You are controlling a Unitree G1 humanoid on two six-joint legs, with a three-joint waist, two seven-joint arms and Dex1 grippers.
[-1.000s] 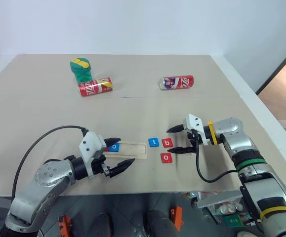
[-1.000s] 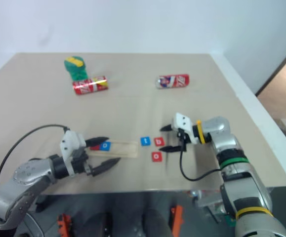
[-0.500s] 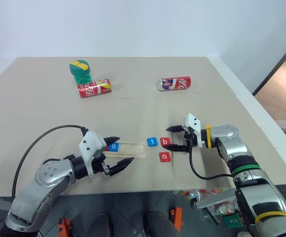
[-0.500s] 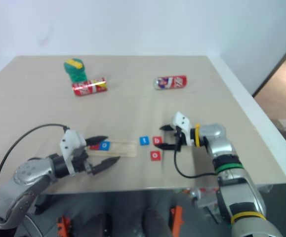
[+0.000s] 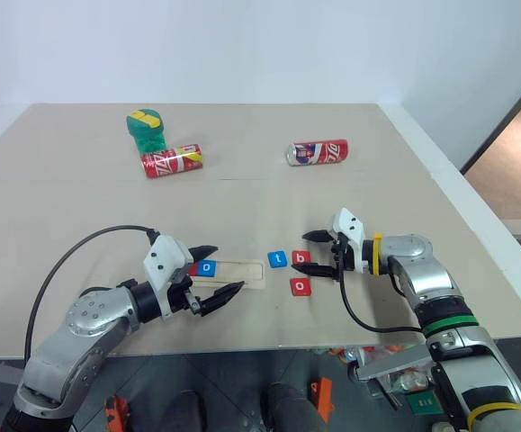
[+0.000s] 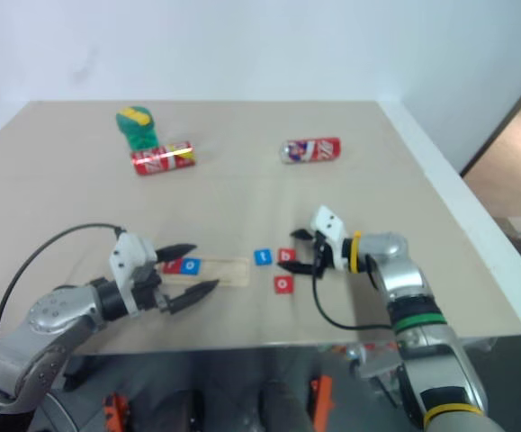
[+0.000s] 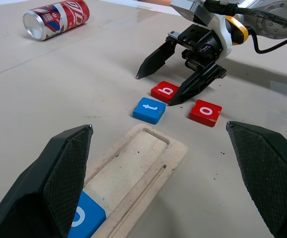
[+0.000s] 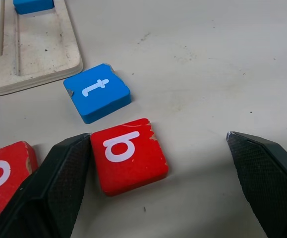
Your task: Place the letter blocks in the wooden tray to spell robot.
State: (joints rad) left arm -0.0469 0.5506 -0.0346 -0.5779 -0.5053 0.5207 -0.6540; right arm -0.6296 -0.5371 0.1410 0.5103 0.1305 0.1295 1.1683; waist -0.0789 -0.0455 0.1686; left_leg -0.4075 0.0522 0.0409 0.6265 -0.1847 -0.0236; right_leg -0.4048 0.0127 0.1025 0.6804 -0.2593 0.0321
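— Two arms reach over one wide beige tabletop (image 5: pixel 350 198). What sits on it, biggest first?

— Near the front edge lies the wooden tray (image 5: pixel 238 273), a long pale strip lying flat. Far back are two red soda cans on their sides, one to the left (image 5: pixel 173 160) and one to the right (image 5: pixel 318 152), well apart. A green and yellow object (image 5: pixel 147 128) stands just behind the left can.

— And the tools?

— The left tool (image 5: pixel 217 270) has its black fingers spread wide, one tip on each side of the tray's left part, touching nothing that I can see. The right tool (image 5: pixel 318 253) is spread wide too. Its fingers straddle the red b block (image 8: pixel 129 155), one finger just beside the block's edge and the other well off to the far side, not clamped on it.

— Where are the letter blocks?

— A blue o block (image 5: pixel 208 267) lies in the tray's groove near its left end, with a sliver of red (image 5: pixel 193 268) just left of it, mostly hidden by the left tool, so I cannot read a letter there. The rest of the groove is bare wood. Just off the tray's right end sits the blue t block (image 5: pixel 278 259), with the red b just beside it. The red o block (image 5: pixel 301 286) lies slightly nearer the front edge, close to the b.
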